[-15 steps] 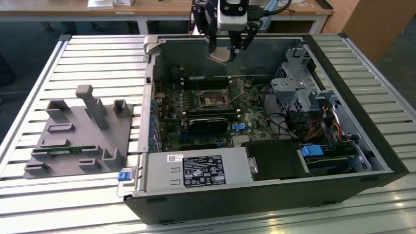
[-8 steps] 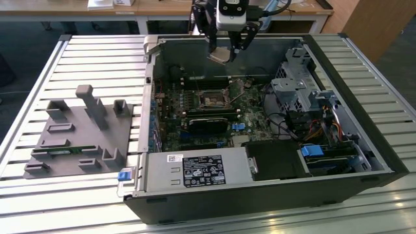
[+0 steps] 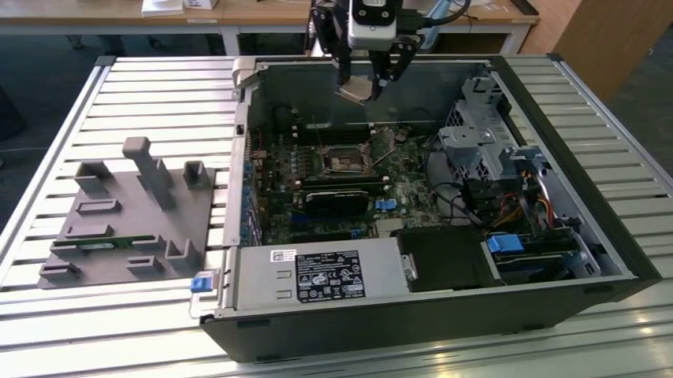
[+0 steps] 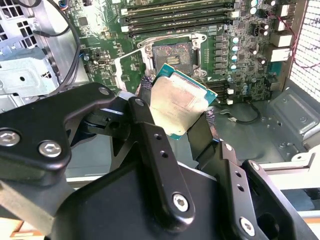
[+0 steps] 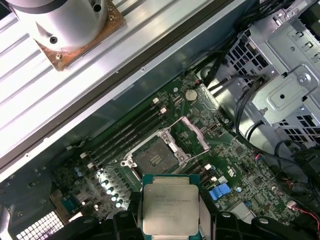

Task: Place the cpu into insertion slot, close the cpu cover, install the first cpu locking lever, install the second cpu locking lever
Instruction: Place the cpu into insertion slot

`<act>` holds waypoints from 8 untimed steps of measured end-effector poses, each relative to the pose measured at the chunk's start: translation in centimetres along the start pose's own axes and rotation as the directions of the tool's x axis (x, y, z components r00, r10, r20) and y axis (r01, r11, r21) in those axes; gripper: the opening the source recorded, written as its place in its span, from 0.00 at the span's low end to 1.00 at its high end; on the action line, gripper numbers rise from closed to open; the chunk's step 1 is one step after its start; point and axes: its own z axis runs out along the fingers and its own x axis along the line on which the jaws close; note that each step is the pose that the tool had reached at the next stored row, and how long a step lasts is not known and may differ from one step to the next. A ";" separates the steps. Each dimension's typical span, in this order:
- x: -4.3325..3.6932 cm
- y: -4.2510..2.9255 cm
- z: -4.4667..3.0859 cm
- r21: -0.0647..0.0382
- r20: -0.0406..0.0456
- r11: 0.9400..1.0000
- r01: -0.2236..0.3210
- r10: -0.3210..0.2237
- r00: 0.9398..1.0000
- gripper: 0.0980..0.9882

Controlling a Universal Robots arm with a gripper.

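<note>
Silvery metal shines on the face of the cpu (image 4: 180, 102), and I can see a thin green edge round it. My hand (image 3: 363, 85) has closed on it. In the second wrist view the two black fingers (image 4: 207, 120) pinch the chip on two sides across from each other, and it sits between them.

In the exterior view the hand hangs up high over the open computer case (image 3: 421, 323), near the far wall. The cpu is tipped a bit there, not flat. It is up in the air and touches nothing but the fingers.

The insertion slot (image 5: 152, 156) is down on the green board (image 5: 235, 165), well apart from the chip. It has nothing in it, so I can see its dull middle inside the dark frame. The cpu cover (image 5: 194, 134) is flipped up and open, just beside the slot. Long black slots (image 5: 127, 131) lie on the slot's other side.

The case lies on a counter (image 3: 158, 94) made of metal slats. A grey holder (image 3: 137, 213) sits on the counter, on the exterior view's left.
</note>
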 end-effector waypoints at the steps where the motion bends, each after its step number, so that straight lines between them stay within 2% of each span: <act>1: 0.00 0.00 0.00 0.000 0.000 1.000 -0.003 0.003 1.000 0.50; 8: 0.00 0.00 0.00 0.000 0.002 1.000 -0.021 0.021 1.000 0.50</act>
